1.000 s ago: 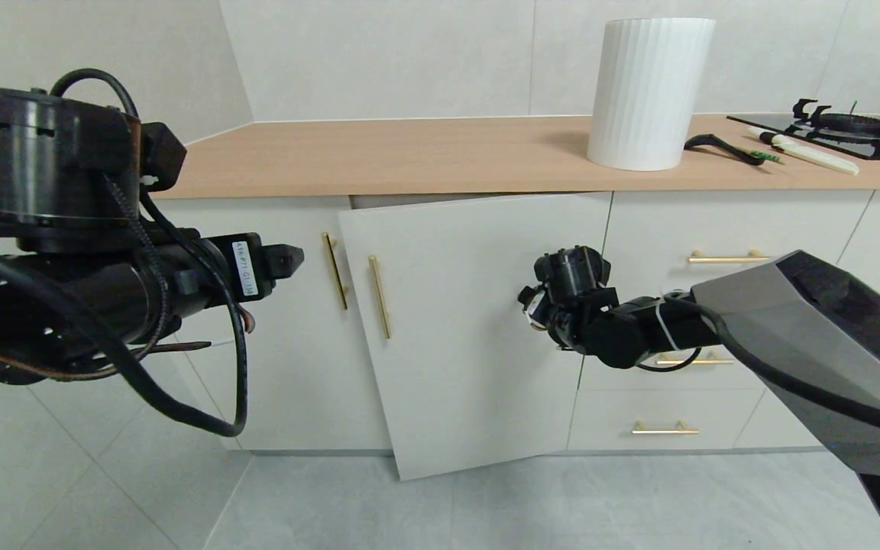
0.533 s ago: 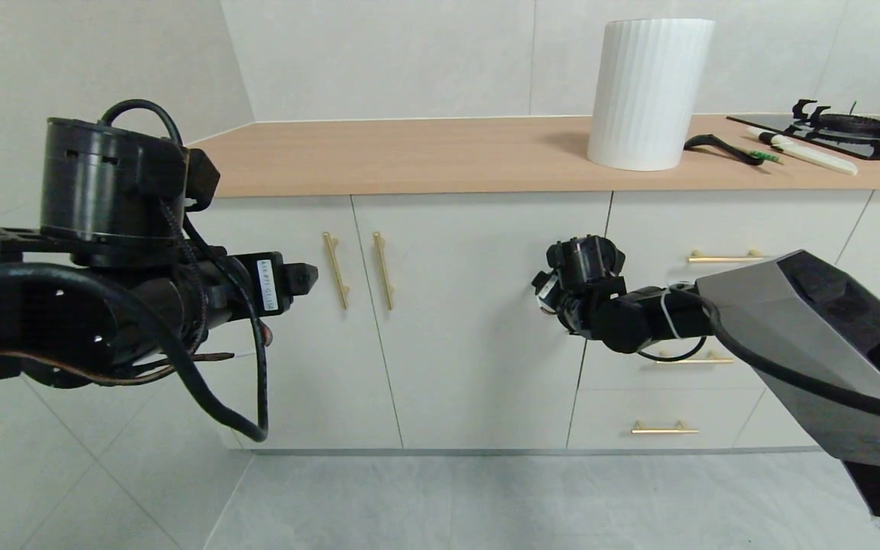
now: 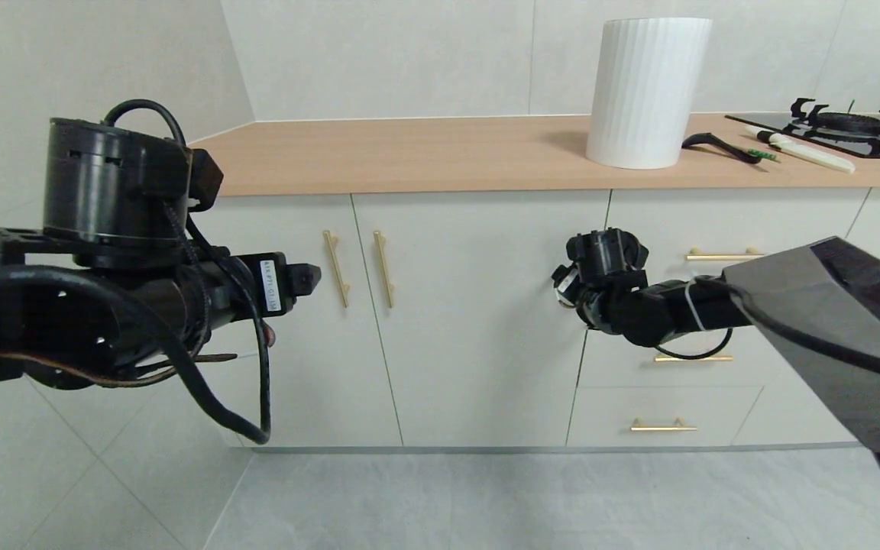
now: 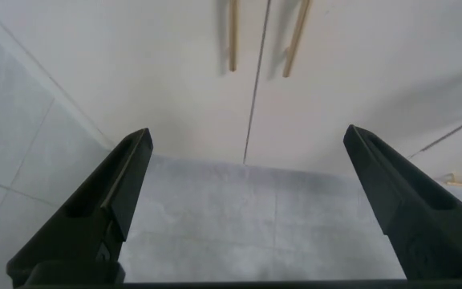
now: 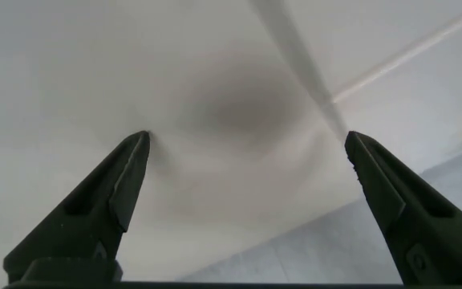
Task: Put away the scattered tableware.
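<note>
While the scattered tableware lies up on the table (image 3: pixel 409 156), both hands hang lower, in front of the cupboards. Toward 2 o'clock in the head view a black-handled utensil (image 3: pixel 711 143) rests just at 3 o'clock of a tall white ribbed container (image 3: pixel 646 92). A long white utensil (image 3: pixel 810 154) lies farther toward 3 o'clock, one end at the edge of the black hob (image 3: pixel 845 130). A small green piece (image 3: pixel 762 155) sits between the two utensils; whether it belongs to either I cannot tell.

Under the table the cupboard door (image 3: pixel 478 328) is shut, flush with its neighbour (image 3: pixel 310 367), and their two gold handles (image 3: pixel 384 267) stand upright side by side. At 3 o'clock of that door are drawers (image 3: pixel 661 405) with gold pulls.

The right hand (image 5: pixel 247 138) is close against the shut door near its 3 o'clock edge, fingers (image 5: pixel 123 181) spread wide with nothing between them; whether a tip touches the panel cannot be told. The left hand (image 4: pixel 247 135) is at 9 o'clock in the head view, held apart from the cupboards, its fingers (image 4: pixel 119 185) likewise spread and empty, pointing toward the seam between the doors above the grey floor (image 4: pixel 239 225).
</note>
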{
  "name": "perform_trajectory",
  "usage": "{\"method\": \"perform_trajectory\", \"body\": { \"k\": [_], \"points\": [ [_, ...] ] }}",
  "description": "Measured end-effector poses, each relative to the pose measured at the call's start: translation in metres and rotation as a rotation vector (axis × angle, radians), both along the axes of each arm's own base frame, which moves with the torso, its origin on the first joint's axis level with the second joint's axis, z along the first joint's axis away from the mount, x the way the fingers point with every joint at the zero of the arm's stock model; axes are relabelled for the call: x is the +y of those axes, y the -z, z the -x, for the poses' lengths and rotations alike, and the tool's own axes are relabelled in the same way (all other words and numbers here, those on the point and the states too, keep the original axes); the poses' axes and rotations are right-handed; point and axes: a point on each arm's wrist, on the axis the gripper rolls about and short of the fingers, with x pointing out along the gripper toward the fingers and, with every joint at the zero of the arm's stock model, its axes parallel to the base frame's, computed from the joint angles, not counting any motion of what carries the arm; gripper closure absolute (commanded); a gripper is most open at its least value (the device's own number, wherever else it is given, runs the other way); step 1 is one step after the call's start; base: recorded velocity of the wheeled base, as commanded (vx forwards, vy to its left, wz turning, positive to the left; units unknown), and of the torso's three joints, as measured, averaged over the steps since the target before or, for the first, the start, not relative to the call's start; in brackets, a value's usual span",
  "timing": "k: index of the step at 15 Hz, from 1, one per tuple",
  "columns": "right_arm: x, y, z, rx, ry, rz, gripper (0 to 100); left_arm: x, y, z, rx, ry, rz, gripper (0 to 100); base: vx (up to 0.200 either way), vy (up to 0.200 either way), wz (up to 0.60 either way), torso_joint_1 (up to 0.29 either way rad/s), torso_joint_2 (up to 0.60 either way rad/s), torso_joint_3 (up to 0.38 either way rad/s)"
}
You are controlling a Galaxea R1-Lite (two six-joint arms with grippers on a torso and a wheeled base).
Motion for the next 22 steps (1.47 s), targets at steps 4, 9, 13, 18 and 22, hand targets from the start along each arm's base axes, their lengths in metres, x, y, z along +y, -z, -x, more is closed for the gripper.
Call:
{"method": "perform_trajectory", "body": {
  "k": [4,9,13,18,22],
  "points": [
    [-0.022,-0.067,0.061,-0.040,-0.044,0.041,0,0.005,0.004,0.013,0.006,0.002,-0.001,0,0.000,0.000,0.00,0.000,0.00,0.000],
    [-0.088,-0.150,0.205,-0.175,-0.112,0.175,0,0.039,0.004,0.079,-0.045,0.006,0.022,0,0.000,0.000,0.00,0.000,0.00,0.000],
    [-0.164,-0.152,0.332,-0.316,-0.084,0.356,0,0.085,0.024,0.151,-0.119,-0.037,-0.001,0,0.000,0.000,0.00,0.000,0.00,0.000],
    [-0.208,-0.096,0.443,-0.427,0.116,0.483,0,0.119,0.061,0.225,-0.281,-0.112,0.007,0,0.000,0.000,0.00,0.000,0.00,0.000],
    [-0.207,-0.048,0.481,-0.461,0.193,0.585,0,0.123,0.096,0.265,-0.399,-0.153,-0.003,0,0.000,0.000,0.00,0.000,0.00,0.000]
  ]
}}
